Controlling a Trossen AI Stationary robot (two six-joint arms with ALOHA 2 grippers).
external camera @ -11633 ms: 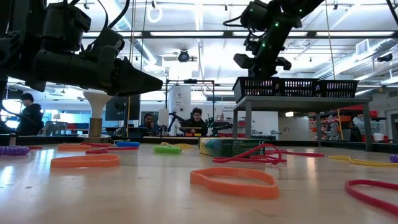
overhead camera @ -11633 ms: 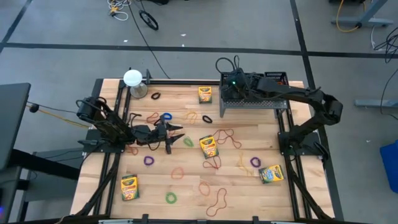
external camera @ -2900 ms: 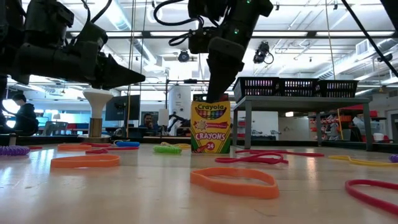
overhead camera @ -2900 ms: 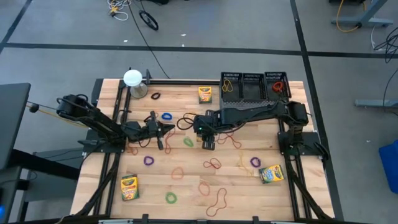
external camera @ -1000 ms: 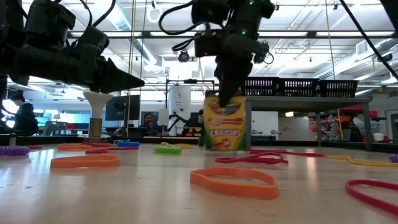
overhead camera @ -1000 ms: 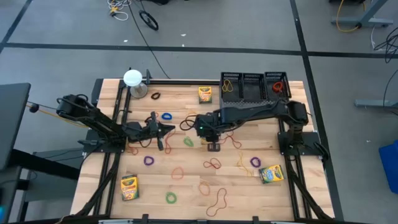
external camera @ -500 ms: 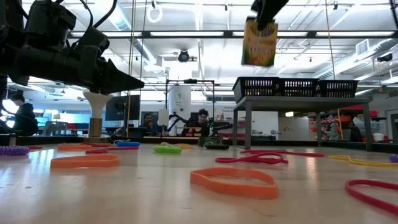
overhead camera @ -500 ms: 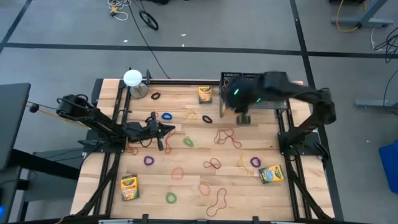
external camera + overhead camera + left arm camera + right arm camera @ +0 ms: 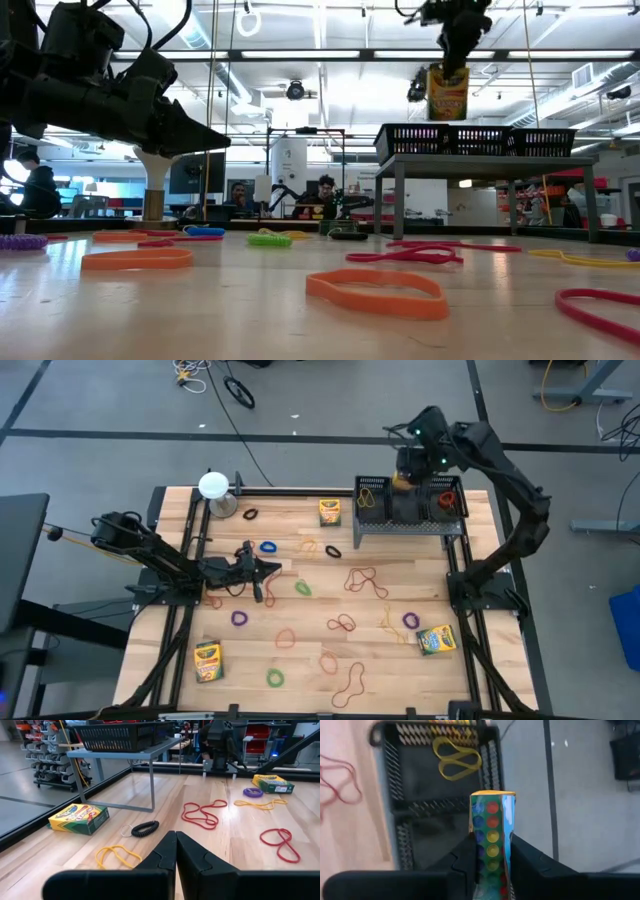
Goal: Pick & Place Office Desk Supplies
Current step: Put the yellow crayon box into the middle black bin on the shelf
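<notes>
Four crayon boxes [image 9: 329, 511] — one in my right gripper [image 9: 491, 845] above rack [image 9: 400, 526], three outside rack. Rubber bands [image 9: 360, 580] — two in rack, roughly fifteen outside.

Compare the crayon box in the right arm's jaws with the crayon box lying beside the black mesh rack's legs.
The held yellow-and-green cardboard crayon box hangs upright in the air above the black wire-mesh rack; the other yellow-and-green crayon box rests on the wooden table. The right gripper clamps the first in its jaws; nothing touches the second. Both look like the same kind of box.
</notes>
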